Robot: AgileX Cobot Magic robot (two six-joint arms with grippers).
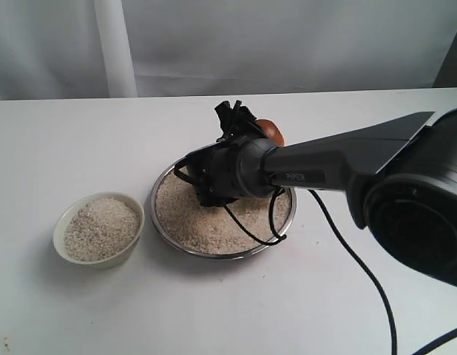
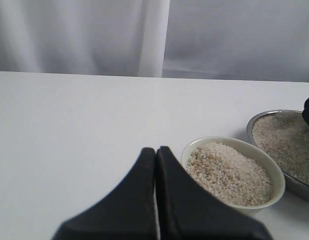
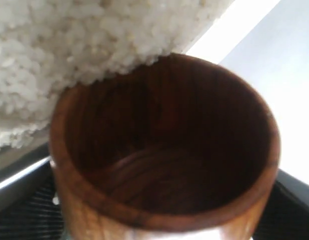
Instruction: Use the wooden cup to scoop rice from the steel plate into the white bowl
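Right gripper (image 1: 244, 126) grasping cup (image 3: 164, 150) over plate (image 1: 214, 254) far side, rim seemingly touching rice (image 3: 69, 40); left gripper (image 2: 155, 156) clenched, empty, beside bowl (image 2: 214, 140).

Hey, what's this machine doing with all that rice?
The right gripper holds the wooden cup, empty inside, with its mouth at the rice on the steel plate, apparently about to scoop. The white bowl beside the plate is already full of rice. The left gripper sits shut near the bowl, holding nothing.
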